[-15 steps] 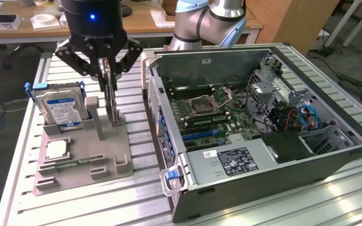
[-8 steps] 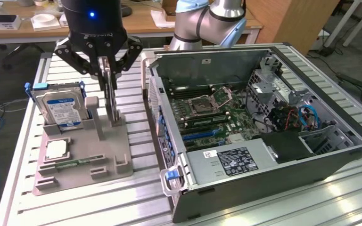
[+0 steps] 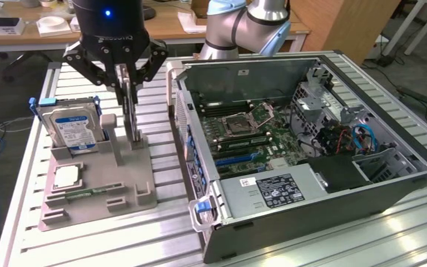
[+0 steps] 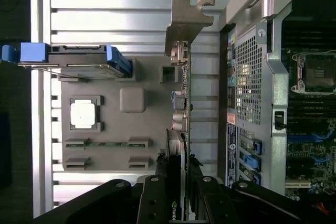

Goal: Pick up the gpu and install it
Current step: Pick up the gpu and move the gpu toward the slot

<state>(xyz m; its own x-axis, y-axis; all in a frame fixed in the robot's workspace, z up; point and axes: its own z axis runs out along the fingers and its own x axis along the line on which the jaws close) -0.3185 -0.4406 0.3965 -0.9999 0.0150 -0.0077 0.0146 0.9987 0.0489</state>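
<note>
The hand (image 3: 127,82) is over the grey fixture (image 3: 135,189) on the exterior view's left. Its black fingers (image 3: 119,75) are closed from both sides on the top edge of the gpu (image 3: 131,119). The gpu stands on edge, upright, with its lower edge at the slot posts of the fixture; whether it has lifted clear of the slot cannot be told. In the wrist view the hand (image 4: 180,174) clamps the thin dark card, and the gpu (image 4: 181,98) runs away from the fingers (image 4: 157,192) edge-on, its silver bracket at the far end and a row of ports along one side. The fixture (image 4: 152,108) lies on the slatted aluminium desk (image 3: 87,239). It also carries a hard drive (image 3: 69,129) with a blue-white label and blue rails, standing upright just beside the gpu. A square silver processor (image 3: 66,177) lies flat in a recess, and a narrow green memory stick (image 3: 91,192) lies near it. The same hard drive (image 4: 68,59), processor (image 4: 84,114) and memory stick (image 4: 105,142) appear in the wrist view. Just beside the fixture on the desk (image 4: 131,9), toward the exterior view's right, an open computer case (image 3: 332,222) lies on its side. It exposes the motherboard (image 3: 251,133) with its empty socket and blue slots. The case (image 4: 252,77) turns its perforated rear panel toward the gpu.
</note>
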